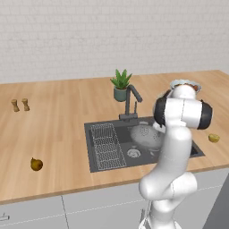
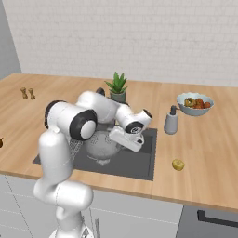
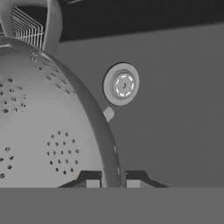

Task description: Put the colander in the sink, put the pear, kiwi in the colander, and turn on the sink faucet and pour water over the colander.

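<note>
I see my hand (image 3: 111,183) above the sink (image 1: 102,165), its two tips pinching the colander (image 3: 48,131) rim. The drain (image 3: 121,84) lies just past the rim and the wire rack (image 1: 106,145) sits beside the colander. The pear (image 1: 36,164) waits far left on the surface (image 1: 53,129), the kiwi (image 2: 177,164) on the right, near a soap bottle (image 2: 171,121) and fruit bowl (image 2: 195,104)

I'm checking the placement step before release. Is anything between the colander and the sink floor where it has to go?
Nothing visible does. The end effector straddles the colander rim above the sink; the floor around the drain is bare.
</note>
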### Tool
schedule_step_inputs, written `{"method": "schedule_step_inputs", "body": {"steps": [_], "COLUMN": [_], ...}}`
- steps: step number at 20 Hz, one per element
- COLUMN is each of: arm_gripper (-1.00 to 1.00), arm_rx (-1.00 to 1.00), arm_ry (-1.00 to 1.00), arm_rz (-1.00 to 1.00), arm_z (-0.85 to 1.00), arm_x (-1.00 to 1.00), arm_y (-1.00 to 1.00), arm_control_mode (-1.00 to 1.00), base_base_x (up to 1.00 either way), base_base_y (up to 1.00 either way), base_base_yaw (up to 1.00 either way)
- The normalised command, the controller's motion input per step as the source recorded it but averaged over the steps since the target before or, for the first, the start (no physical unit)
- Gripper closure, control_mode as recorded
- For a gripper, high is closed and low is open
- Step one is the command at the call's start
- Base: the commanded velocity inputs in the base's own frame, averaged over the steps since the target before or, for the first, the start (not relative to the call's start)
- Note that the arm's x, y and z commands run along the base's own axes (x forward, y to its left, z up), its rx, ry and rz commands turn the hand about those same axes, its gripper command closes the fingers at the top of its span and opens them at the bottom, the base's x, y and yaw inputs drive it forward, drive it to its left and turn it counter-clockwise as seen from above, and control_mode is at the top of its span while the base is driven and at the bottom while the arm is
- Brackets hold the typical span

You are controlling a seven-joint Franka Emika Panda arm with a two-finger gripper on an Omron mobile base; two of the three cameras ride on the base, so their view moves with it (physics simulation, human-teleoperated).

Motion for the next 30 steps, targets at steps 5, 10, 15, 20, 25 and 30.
{"method": "schedule_step_inputs", "body": {"steps": [5,10,15,20,25,30], "arm_gripper": [1.00,1.00,1.00,1.00,1.00,1.00], "arm_rx": [0.09,0.01,0.00,0.03,0.00,0.00], "arm_ry": [-0.11,-0.10,-0.10,-0.18,-0.10,-0.04], "arm_rz": [0.03,-0.01,-0.15,-0.13,-0.16,-0.17], "arm_z": [-0.58,-0.47,-0.42,-0.24,-0.43,-0.40], "arm_x": [0.00,0.16,0.28,0.43,0.36,0.16], "arm_y": [0.43,0.39,0.22,0.00,0.00,-0.03], "arm_control_mode": [-1.00,-1.00,-1.00,-1.00,-1.00,-1.00], "base_base_x": [0.00,0.00,0.00,0.00,0.00,0.00], "base_base_y": [0.00,0.00,0.00,0.00,0.00,0.00], "base_base_yaw": [0.00,0.00,0.00,0.00,0.00,0.00]}}
